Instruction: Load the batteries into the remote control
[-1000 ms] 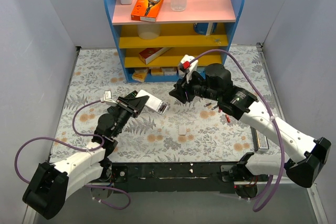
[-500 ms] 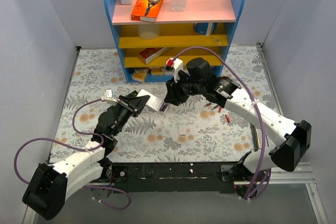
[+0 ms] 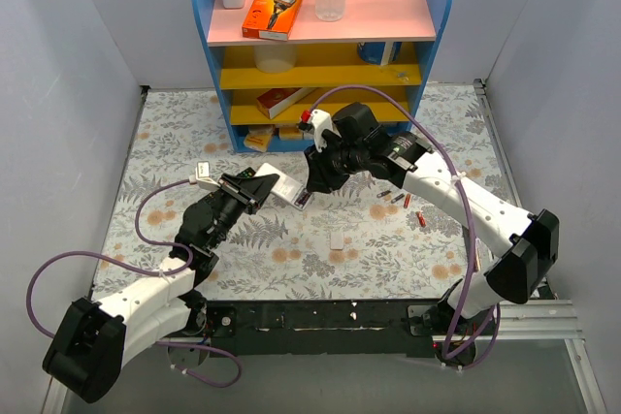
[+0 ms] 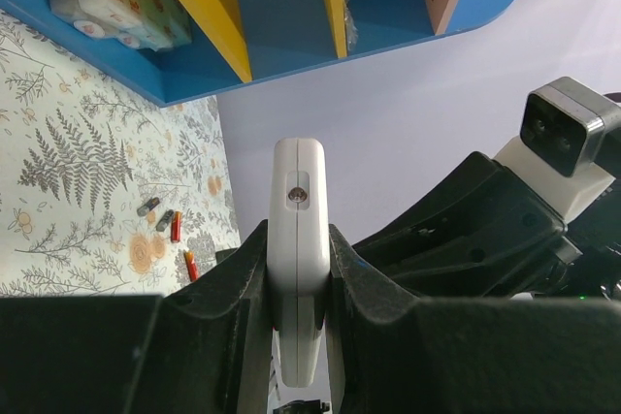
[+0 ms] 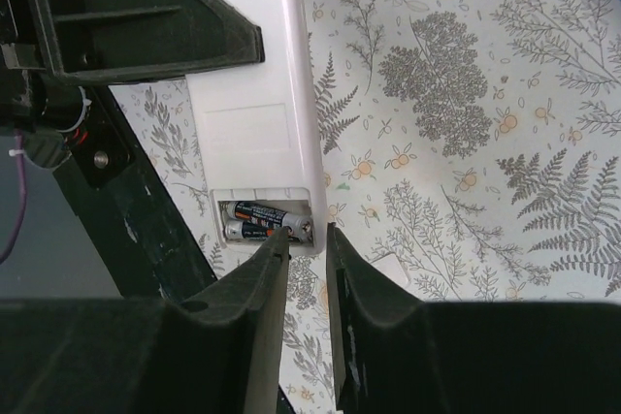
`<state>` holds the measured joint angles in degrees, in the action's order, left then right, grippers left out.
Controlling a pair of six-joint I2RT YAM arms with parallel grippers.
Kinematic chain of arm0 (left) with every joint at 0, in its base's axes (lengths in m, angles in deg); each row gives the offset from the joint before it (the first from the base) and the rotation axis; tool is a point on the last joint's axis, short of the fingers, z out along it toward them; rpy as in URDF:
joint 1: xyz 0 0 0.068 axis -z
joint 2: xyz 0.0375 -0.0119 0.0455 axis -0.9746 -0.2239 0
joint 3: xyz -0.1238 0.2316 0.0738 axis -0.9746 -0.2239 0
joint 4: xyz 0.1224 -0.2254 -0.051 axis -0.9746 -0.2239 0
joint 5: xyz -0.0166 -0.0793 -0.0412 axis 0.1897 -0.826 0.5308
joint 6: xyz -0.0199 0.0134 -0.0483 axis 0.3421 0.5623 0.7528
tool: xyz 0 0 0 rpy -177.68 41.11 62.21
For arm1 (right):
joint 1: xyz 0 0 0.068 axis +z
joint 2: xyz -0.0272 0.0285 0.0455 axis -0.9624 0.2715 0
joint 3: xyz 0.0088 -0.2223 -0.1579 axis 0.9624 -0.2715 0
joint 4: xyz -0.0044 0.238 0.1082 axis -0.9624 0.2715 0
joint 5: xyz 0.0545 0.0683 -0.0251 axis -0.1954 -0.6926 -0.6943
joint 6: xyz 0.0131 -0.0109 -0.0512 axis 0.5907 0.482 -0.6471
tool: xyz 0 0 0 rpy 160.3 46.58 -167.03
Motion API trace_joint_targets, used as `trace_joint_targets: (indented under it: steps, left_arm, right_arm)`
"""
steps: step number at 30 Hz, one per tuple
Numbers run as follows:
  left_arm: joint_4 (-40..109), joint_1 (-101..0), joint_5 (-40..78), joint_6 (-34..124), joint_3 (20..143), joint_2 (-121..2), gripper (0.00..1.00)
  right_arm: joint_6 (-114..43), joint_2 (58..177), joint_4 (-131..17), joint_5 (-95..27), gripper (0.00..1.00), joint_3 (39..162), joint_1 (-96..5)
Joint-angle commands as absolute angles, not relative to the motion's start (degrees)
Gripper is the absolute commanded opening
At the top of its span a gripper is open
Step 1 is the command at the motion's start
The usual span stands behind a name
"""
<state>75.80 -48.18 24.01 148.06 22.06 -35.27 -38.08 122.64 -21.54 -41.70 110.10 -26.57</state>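
Remote control (image 3: 287,191) is off the table (image 3: 175,143) in the overhead view, near the middle of the mat, clamped at its 9 o'clock end by the left gripper (image 3: 256,186). The right gripper (image 3: 312,181) meets the remote's other end from 2 o'clock. Loose batteries (image 3: 393,199) lie on the mat at 3 o'clock of the remote, well apart from it. A small white piece (image 3: 337,239) lies at 5 o'clock, and the blue shelf unit (image 3: 320,76) stands at 12 o'clock.

From the left wrist, the remote (image 4: 297,239) shows edge-on, squeezed firmly between the left gripper's (image 4: 297,249) two dark fingers (image 4: 243,278). The loose batteries (image 4: 170,225) lie at 9 o'clock of it on the mat, and the right arm's black bulk fills the 3 o'clock side.

From the right wrist, the remote's (image 5: 254,94) plain white back faces the camera, its compartment (image 5: 267,222) uncovered at the 6 o'clock end with two batteries (image 5: 254,214) lying side by side inside. The right gripper (image 5: 304,244) sits right at that end, fingers a narrow gap apart and gripping nothing I can see; its left fingertip (image 5: 275,249) touches the compartment's edge. The white piece (image 5: 386,269) lies on the mat just at 3 o'clock of the fingers.
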Motion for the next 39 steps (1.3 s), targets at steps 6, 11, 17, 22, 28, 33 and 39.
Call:
trace_joint_targets:
  steps: [6, 11, 17, 22, 28, 33, 39]
  left_arm:
    - [77.2, -48.2, 23.4, 152.9, 24.4, -35.4, 0.00]
    - [77.5, -48.2, 23.2, 153.0, 24.3, -35.4, 0.00]
    - [77.7, -48.2, 23.1, 153.2, 24.4, -35.1, 0.00]
    - [78.5, -48.2, 23.0, 153.5, 24.2, -35.1, 0.00]
    - [80.6, -48.2, 23.2, 154.1, 24.0, -35.1, 0.00]
    - [83.4, -48.2, 23.8, 154.4, 23.2, -34.9, 0.00]
    - [87.3, -48.2, 25.1, 153.3, 22.2, -34.0, 0.00]
  right_arm:
    - [-38.7, 124.4, -19.5, -44.9, 0.26, 114.1, -26.6]
    - [-38.7, 124.8, -19.7, -45.1, 0.24, 114.2, -26.5]
    - [-38.7, 125.2, -19.4, -45.1, 0.16, 114.2, -26.5]
    - [-38.7, 125.3, -19.4, -45.7, 0.09, 113.9, -26.4]
    - [-38.5, 126.1, -19.3, -46.1, 0.04, 113.2, -26.0]
    - [-38.1, 127.0, -18.7, -46.1, 0.01, 112.5, -25.6]
    - [-37.1, 128.7, -17.6, -45.2, 0.01, 112.4, -24.2]
